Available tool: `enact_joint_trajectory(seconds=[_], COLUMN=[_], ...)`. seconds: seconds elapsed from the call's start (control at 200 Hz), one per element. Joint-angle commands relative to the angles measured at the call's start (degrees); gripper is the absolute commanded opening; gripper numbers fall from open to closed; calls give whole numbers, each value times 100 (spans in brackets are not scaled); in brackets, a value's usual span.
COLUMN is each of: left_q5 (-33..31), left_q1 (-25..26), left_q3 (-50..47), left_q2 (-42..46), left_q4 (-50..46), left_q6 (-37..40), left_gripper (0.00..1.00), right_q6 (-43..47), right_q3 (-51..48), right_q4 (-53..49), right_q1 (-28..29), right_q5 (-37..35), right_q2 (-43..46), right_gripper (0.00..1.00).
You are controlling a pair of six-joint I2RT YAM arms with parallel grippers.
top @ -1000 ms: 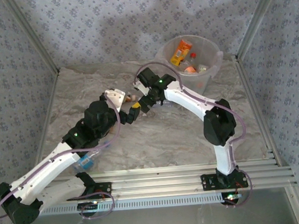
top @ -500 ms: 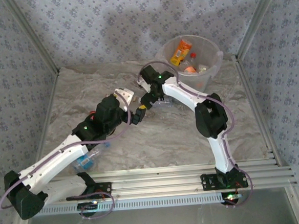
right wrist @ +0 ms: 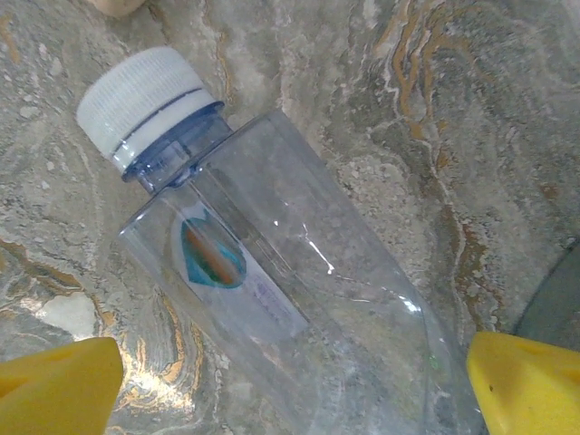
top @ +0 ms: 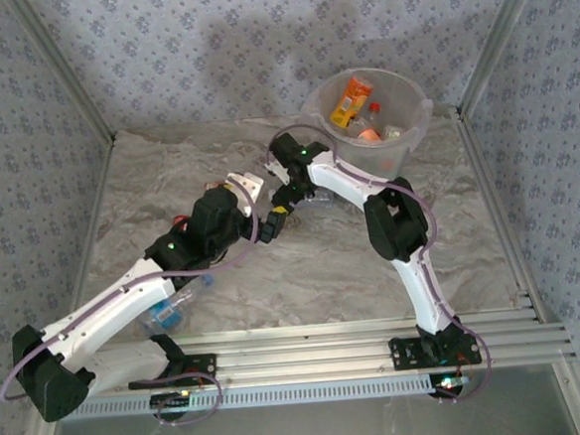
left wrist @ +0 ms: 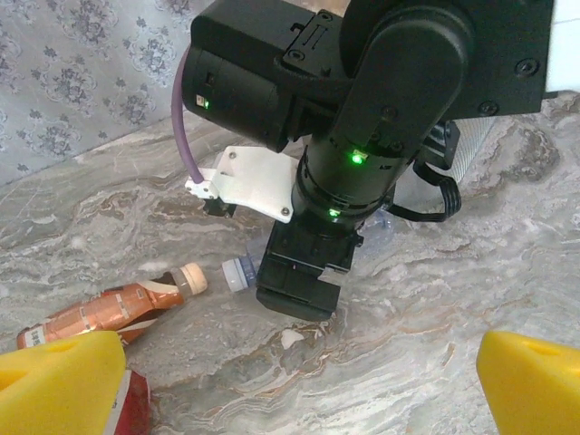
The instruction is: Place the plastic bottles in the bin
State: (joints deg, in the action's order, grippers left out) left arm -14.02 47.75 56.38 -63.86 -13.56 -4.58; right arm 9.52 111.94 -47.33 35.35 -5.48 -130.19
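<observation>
Marbled table bears a clear bottle, base cropped.

Brown bottle lying on table; right arm over white-capped bottle.

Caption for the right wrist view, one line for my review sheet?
Open right gripper poised over a clear, white-capped bottle lying on the marbled table.

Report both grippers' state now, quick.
Left gripper: open, holding nothing.
Right gripper: open over the clear bottle, fingers either side, not gripping.
</observation>
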Motion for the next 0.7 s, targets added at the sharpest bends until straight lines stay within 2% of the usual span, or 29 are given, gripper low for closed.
enact_joint_trajectory(seconds=[0.0,0.295,0.51,0.695], left_q5=[157,198,199,206], left_q1=[44,46,45,42], left_q3=[294,321,328,329], left_q2=[-97,-161,-180,-176], left_q4=[-31,-50,-58,-46], left_q6=[-109,-98,-102,-102], left_gripper=[100,100,100,100], right_q6=[-6,-246,-262,-283], right_q3=[158,-262,-330,-392], right_q4=[-85,-26,-117,-27], right_q1=[-55,-40,-10,28], right_q5=[114,497,503,498], right_q2=[-173,90,29,54], right_gripper=[99,93,79,71])
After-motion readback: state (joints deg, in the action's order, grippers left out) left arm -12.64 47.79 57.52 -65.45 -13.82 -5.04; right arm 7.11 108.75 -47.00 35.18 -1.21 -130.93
